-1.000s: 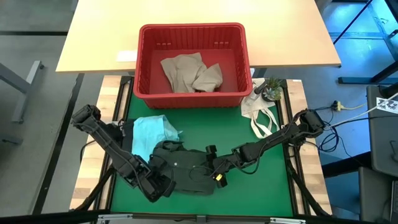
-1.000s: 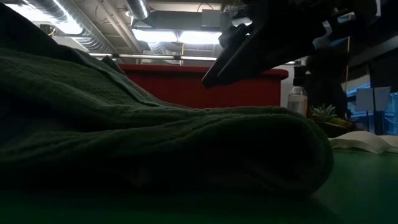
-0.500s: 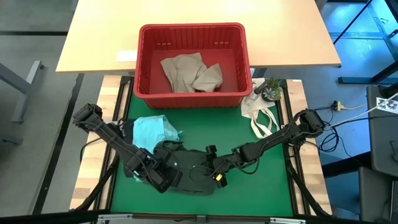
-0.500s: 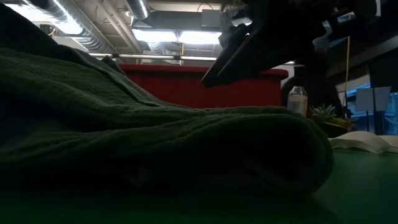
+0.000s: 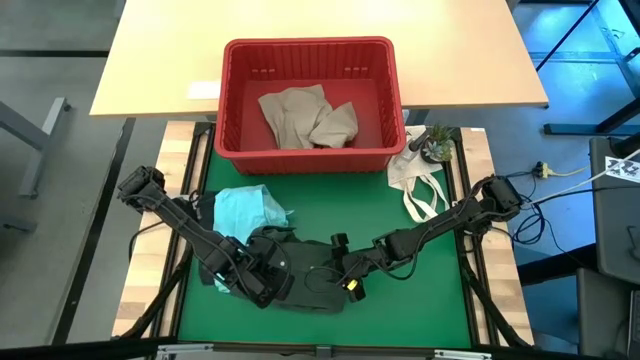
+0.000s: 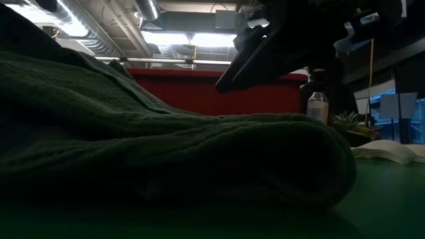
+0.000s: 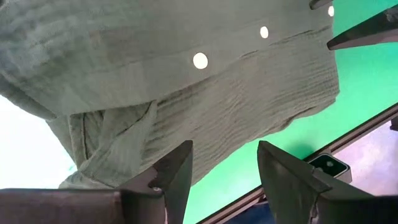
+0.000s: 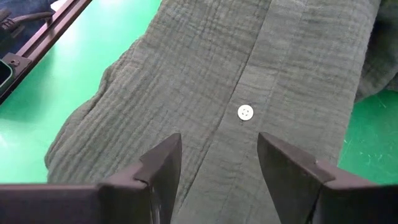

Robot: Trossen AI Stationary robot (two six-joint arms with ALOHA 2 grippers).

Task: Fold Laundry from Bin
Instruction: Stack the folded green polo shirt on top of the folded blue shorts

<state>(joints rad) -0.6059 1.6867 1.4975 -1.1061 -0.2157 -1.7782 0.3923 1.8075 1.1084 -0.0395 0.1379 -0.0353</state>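
Observation:
The dark olive green shirt [image 5: 300,272] lies bunched on the green mat near the table's front edge, and its placket with white buttons [image 8: 245,112] faces up. My left gripper [image 5: 262,287] hovers open over the shirt's left end [image 7: 205,106]. My right gripper [image 5: 346,272] hangs open above its right end [image 6: 265,153], with its fingers [image 6: 226,81] clear of the cloth. A light teal garment [image 5: 245,212] lies crumpled just beyond the shirt, to the left. The red bin [image 5: 310,150] stands at the mat's far edge with a beige-tan garment [image 5: 305,115] on its floor.
A white cloth bag with loop handles [image 5: 420,182] lies at the mat's far right, beside a small potted plant [image 5: 436,143] and a bottle [image 6: 317,106]. A pale wooden table [image 5: 160,60] stands beyond the bin. Bare green mat [image 5: 400,310] shows at the near right.
My left gripper has moved a little toward the table's right and far side, farther over the olive shirt's left end, still open. The shirt and my right gripper have kept still.

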